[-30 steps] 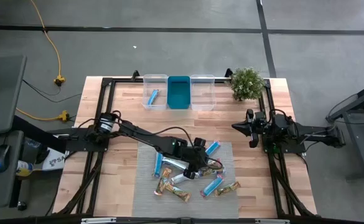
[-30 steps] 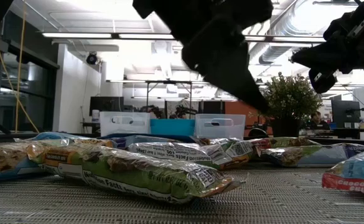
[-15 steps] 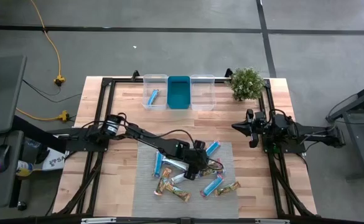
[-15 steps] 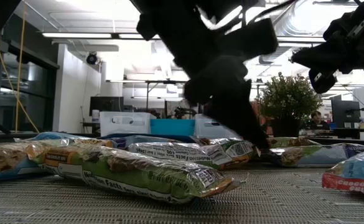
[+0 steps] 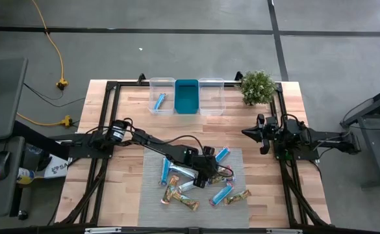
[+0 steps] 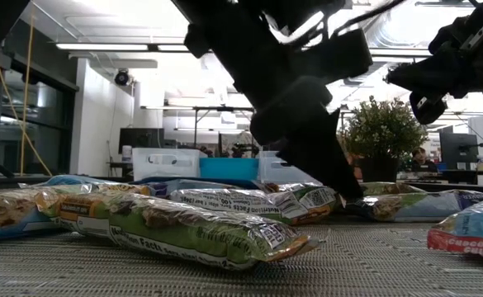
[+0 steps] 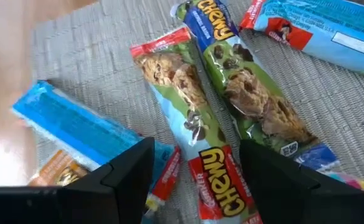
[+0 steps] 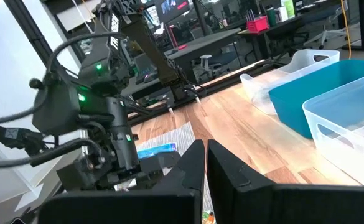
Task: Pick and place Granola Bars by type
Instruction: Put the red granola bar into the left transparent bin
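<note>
Foil-wrapped Granola Bars (image 7: 194, 118) lie scattered on my worktop's grey mat (image 5: 152, 198). My left tool (image 7: 197, 180) hovers spread over a Chewy bar: light, crinkly, slippery; I'd pinch mid-length. Right tool (image 8: 205, 163) together, parked aside.

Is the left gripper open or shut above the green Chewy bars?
Open: the left gripper's dark fingers stand apart, straddling a green Chewy bar.
</note>
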Motion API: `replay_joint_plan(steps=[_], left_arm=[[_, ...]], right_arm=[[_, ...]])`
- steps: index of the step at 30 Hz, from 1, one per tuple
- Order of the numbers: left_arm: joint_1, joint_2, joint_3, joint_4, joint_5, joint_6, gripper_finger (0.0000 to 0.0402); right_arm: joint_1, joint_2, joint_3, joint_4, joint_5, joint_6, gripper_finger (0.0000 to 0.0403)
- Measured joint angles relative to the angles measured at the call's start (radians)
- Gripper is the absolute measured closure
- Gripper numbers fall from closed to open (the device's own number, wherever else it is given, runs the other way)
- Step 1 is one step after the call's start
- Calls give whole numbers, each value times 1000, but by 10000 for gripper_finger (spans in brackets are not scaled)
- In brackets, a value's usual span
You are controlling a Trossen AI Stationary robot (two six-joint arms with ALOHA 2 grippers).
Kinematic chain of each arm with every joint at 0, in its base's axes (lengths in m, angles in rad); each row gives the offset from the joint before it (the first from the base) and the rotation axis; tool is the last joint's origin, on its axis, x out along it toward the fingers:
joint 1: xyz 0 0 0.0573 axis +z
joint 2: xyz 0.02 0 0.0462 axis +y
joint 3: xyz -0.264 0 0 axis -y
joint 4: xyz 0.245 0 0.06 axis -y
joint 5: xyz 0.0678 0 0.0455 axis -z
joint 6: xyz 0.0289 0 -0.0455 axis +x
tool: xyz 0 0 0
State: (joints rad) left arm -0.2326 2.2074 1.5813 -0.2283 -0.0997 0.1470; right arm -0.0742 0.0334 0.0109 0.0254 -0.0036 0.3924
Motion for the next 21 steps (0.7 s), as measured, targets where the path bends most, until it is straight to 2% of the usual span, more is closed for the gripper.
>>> replay_joint_plan(steps=[10,21], left_arm=[[5,4,0,-7,13,-22,168],[12,40,4,-19,90,-81,168]], right_arm=[[0,0,0,0,0,0,402],[0,0,0,0,0,0,402]])
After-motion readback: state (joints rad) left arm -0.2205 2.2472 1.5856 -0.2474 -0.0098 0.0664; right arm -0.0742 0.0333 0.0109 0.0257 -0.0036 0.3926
